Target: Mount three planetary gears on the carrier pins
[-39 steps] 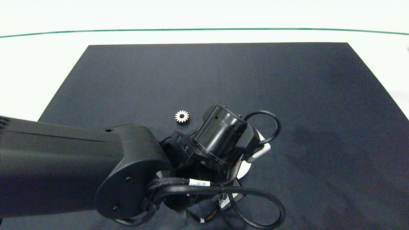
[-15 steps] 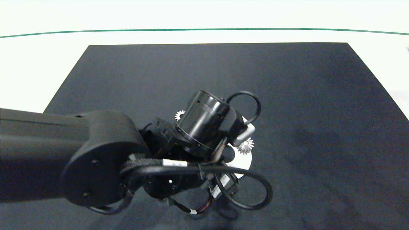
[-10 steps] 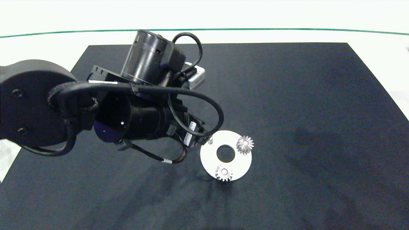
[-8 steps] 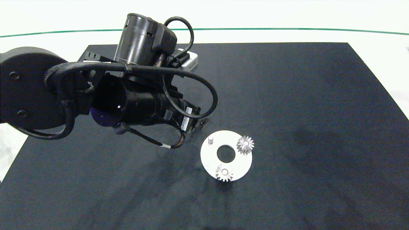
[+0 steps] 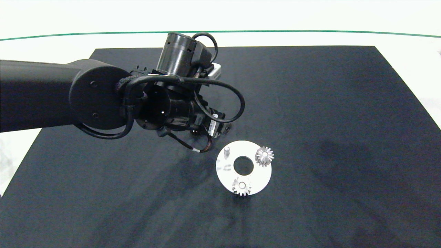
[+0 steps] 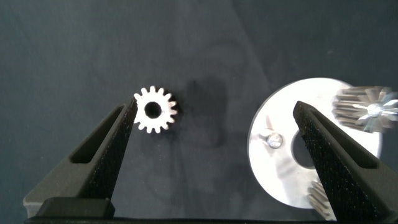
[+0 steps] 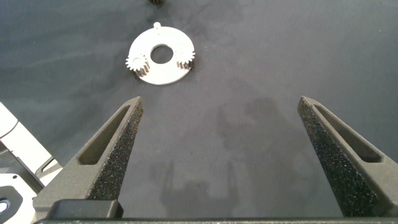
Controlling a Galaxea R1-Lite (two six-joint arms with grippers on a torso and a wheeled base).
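Since the earlier frames our left arm has moved off the flat white round disc point(image 5: 225, 168) toward the far side of the black mat point(image 5: 327, 103). We hold the left gripper point(image 6: 214, 137) spread wide above a loose silvery toothed gear point(image 6: 155, 109), which lies on the mat beside the disc. Two gears point(image 5: 264, 156) point(image 5: 242, 186) sit on the disc; one short grey pin point(image 5: 227, 150) stands bare. Our right gripper point(image 7: 221, 134) hangs open, well apart from the disc.

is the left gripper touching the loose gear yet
Not yet. In the left wrist view the loose gear lies on the mat, well below the fingers of the open left gripper.
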